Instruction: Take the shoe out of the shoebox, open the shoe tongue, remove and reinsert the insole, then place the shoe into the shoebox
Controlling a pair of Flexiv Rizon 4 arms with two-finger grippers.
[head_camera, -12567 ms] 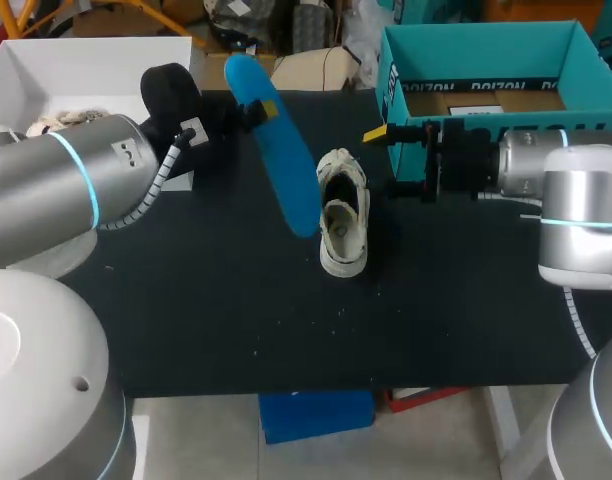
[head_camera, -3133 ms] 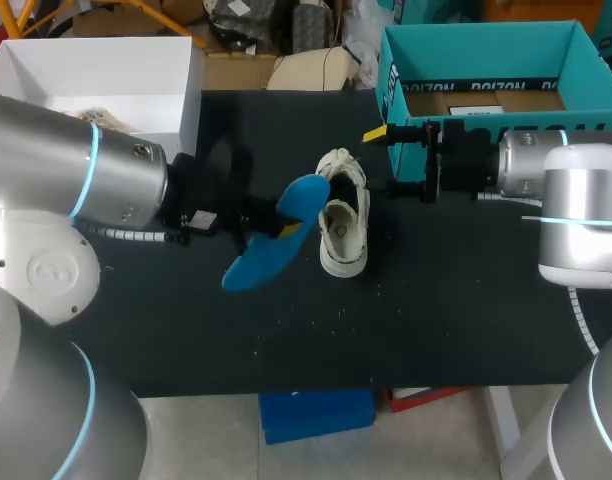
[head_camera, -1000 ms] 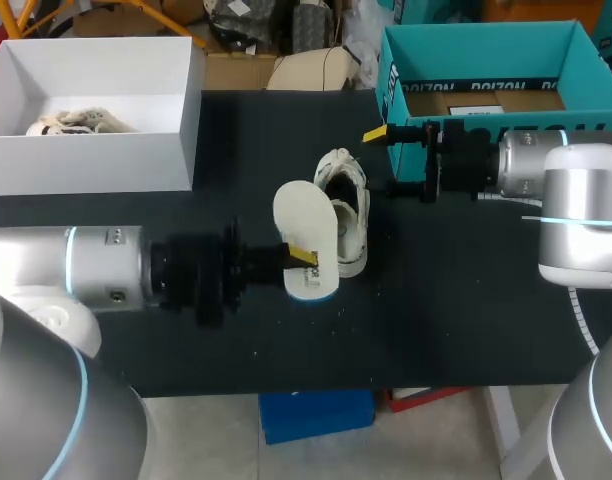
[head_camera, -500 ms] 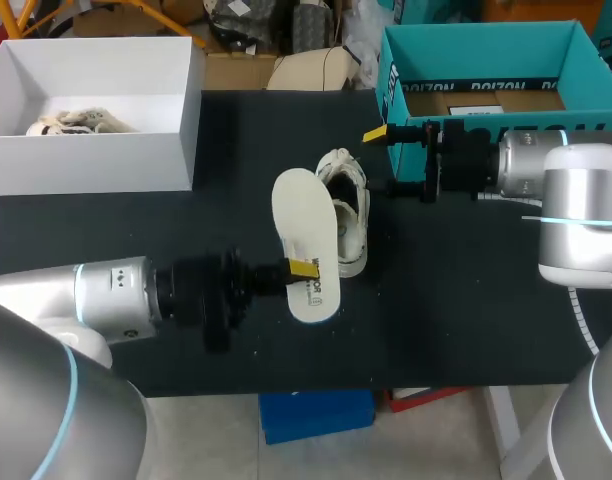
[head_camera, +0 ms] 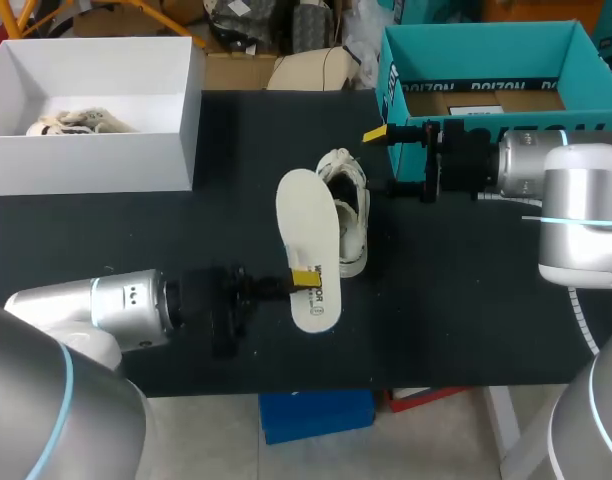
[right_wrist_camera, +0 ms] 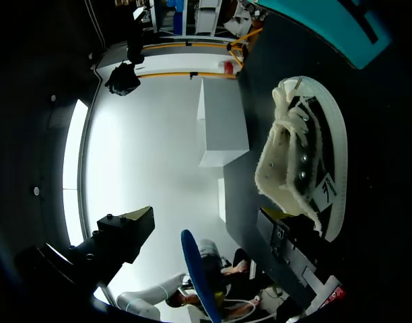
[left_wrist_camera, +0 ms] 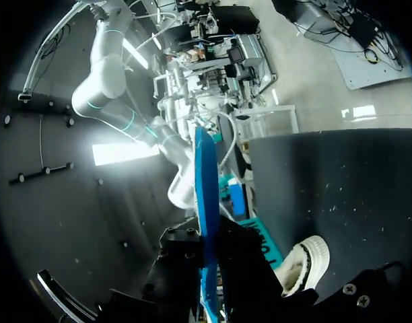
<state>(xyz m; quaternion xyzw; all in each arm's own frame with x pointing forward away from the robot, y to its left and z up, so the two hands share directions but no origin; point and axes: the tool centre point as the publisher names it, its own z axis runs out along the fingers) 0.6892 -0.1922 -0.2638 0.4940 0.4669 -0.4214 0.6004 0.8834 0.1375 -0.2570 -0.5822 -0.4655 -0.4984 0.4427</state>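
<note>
The left claw [head_camera: 303,277] is clamped on the insole [head_camera: 306,225], just beside the shoe [head_camera: 348,215] in the middle of the worktop [head_camera: 456,300]. The right claw [head_camera: 379,160] is spread apart near the shoe's other side.

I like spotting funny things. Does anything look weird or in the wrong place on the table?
Yes: the insole is outside the shoe. The left gripper holds it by one end, pale side up, just beside the shoe on the black table. That suits the task, though. Nothing looks spilled or broken.
</note>
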